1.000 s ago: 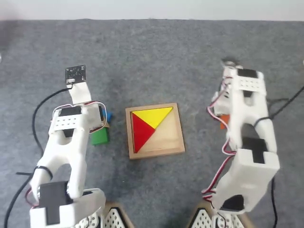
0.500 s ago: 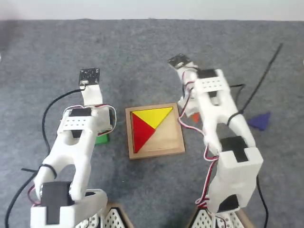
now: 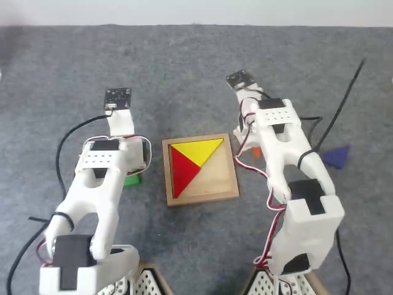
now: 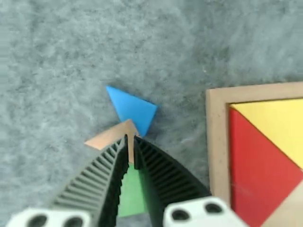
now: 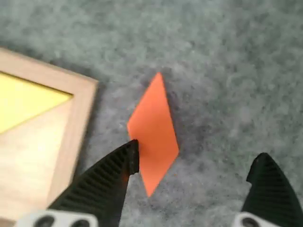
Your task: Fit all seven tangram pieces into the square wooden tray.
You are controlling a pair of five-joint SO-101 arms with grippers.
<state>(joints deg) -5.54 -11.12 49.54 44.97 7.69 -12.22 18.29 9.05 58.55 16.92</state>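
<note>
The square wooden tray (image 3: 202, 198) sits in the middle of the grey, fuzzy surface (image 3: 184, 67). Two big flat pieces lie in it. The yellow triangle (image 3: 199, 150) is by the far rim and the red triangle (image 3: 182, 171) is by the left rim. They touch along one side. The rest of the tray floor is bare wood.

Left of the tray, a blue triangle (image 4: 132, 108), a tan piece (image 4: 106, 138) and a green piece (image 4: 130, 196) lie close together. The left hand (image 4: 130, 138) is over them, its ribbed black fingers pressed together.

Right of the tray lies a flat orange slanted piece (image 5: 152, 135). The right hand (image 5: 198, 156) is fully open over it, with one fingertip at its edge. A purple piece (image 3: 336, 157) lies near the right edge.
</note>
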